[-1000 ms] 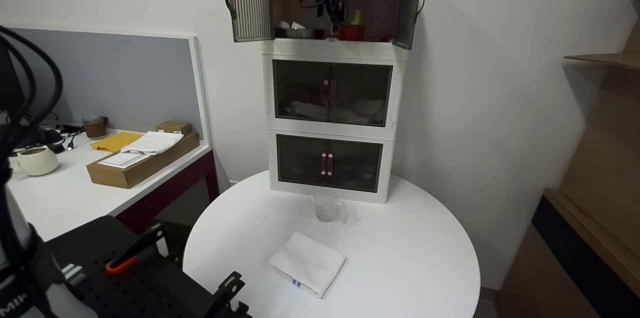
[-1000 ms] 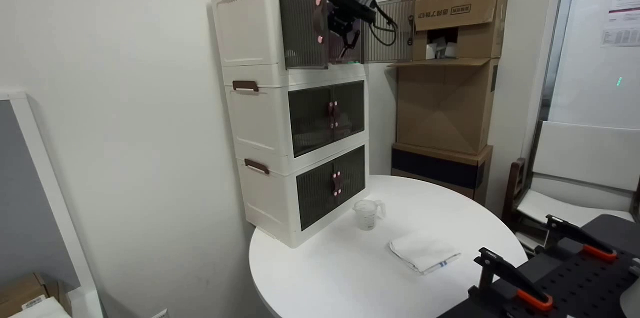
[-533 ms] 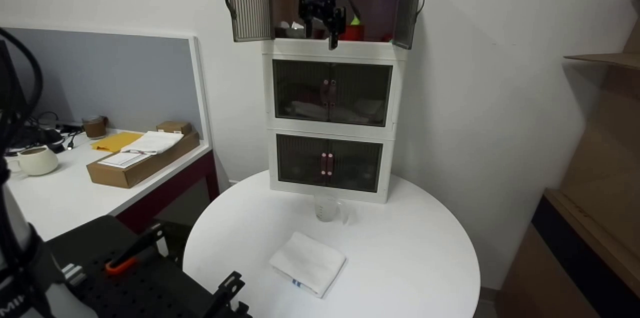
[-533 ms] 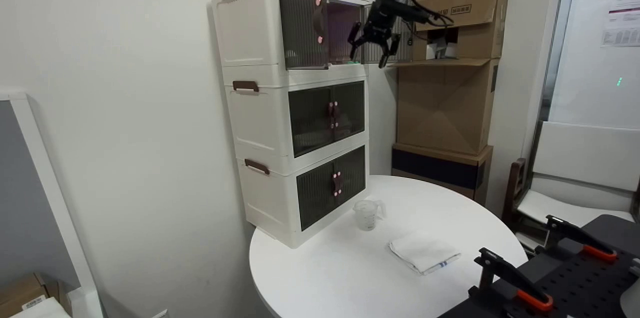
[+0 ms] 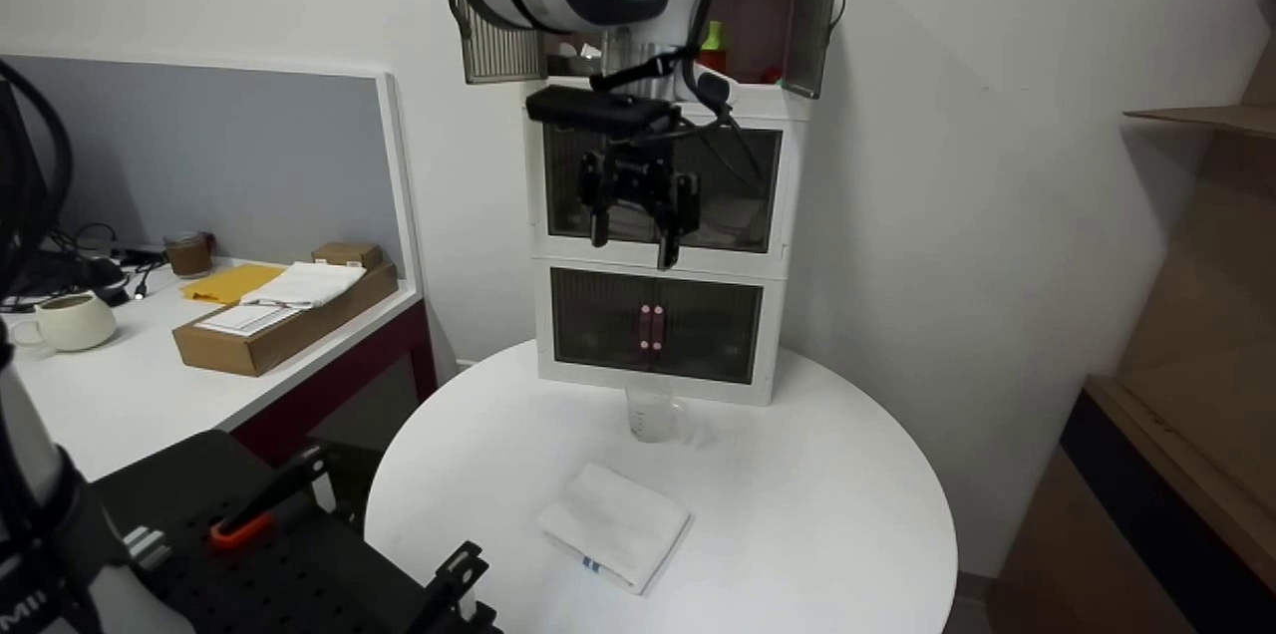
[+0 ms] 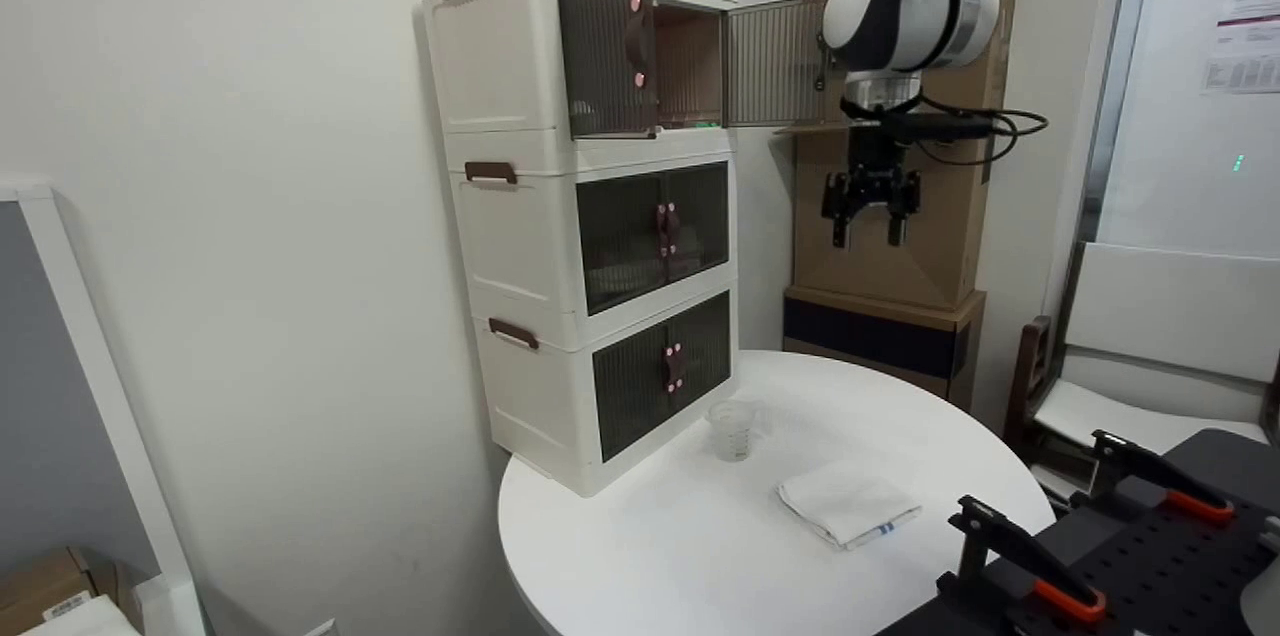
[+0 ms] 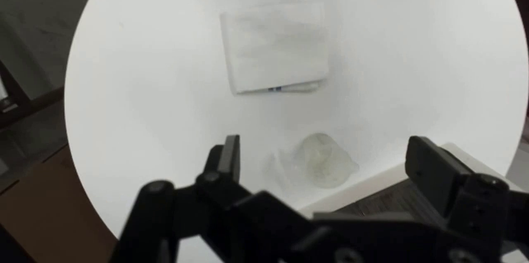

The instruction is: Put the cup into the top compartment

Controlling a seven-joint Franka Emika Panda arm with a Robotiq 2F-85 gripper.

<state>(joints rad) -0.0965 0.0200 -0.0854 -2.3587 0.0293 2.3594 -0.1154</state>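
The red cup (image 5: pixel 712 60), with a green piece sticking up from it, stands inside the top compartment (image 5: pixel 758 1), right of its middle. My arm hides part of it in that exterior view. The top compartment also shows in an exterior view (image 6: pixel 690 66); the cup cannot be made out there behind the open door. My gripper (image 5: pixel 633 243) is open and empty, pointing down in front of the cabinet's middle section, well below and away from the cup. In an exterior view the gripper (image 6: pixel 868 236) hangs clear of the cabinet. The wrist view shows its fingers (image 7: pixel 323 142) wide apart.
Both top doors (image 6: pixel 610 46) (image 6: pixel 775 66) stand open. A translucent measuring cup (image 5: pixel 650 418) and a folded white towel (image 5: pixel 615 526) are on the round white table (image 5: pixel 847 514). Bowls (image 5: pixel 573 66) share the top compartment. Cardboard boxes (image 6: pixel 880 216) stand beyond the table.
My gripper has come out of the top compartment from beside the red cup, backed away from the cabinet, dropped lower and turned to point down. The red cup has stayed in place.
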